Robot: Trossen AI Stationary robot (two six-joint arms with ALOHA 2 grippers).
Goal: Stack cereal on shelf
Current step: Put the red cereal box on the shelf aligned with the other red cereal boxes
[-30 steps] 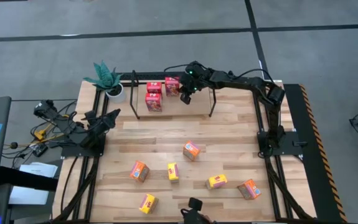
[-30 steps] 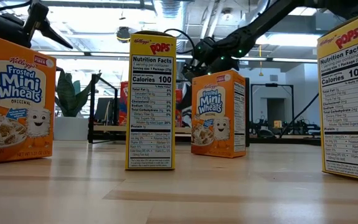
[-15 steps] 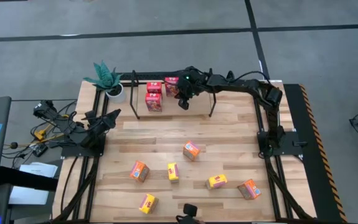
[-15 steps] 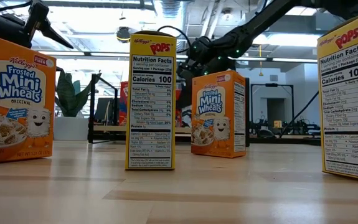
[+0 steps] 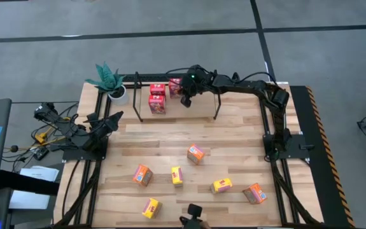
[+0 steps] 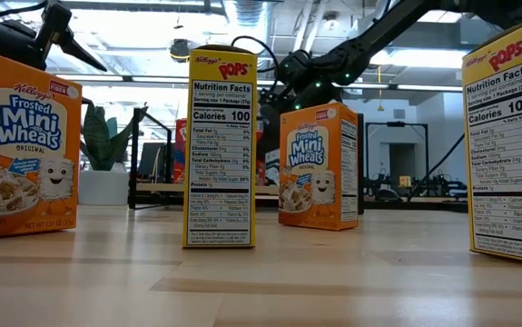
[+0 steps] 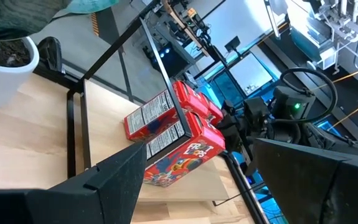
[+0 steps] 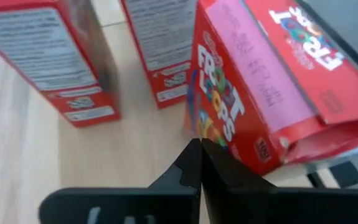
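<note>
The shelf (image 5: 218, 109) stands at the table's far edge. Three red cereal boxes are on it: two upright (image 5: 156, 105) (image 5: 157, 90), and a third (image 8: 247, 99) to their right that looks tilted in the right wrist view. My right gripper (image 8: 199, 144) is shut, pointing down at a slant, its tips at the third box's printed front. My left gripper (image 5: 116, 116) waits open at the table's left edge. Several orange and yellow cereal boxes stand loose on the near half, among them an orange one (image 5: 195, 153) and a yellow one (image 5: 177, 175). My right gripper's shut fingertips stand at the lower part of the third red box's printed front (image 8: 219, 134), coming slanting down from the table's right. Whether they touch it, I cannot tell.
A white potted plant (image 5: 109, 79) stands at the shelf's left end. In the low view, orange (image 6: 315, 163) and yellow (image 6: 222, 145) boxes stand upright close to the camera. Bare wood lies between the shelf and the loose boxes.
</note>
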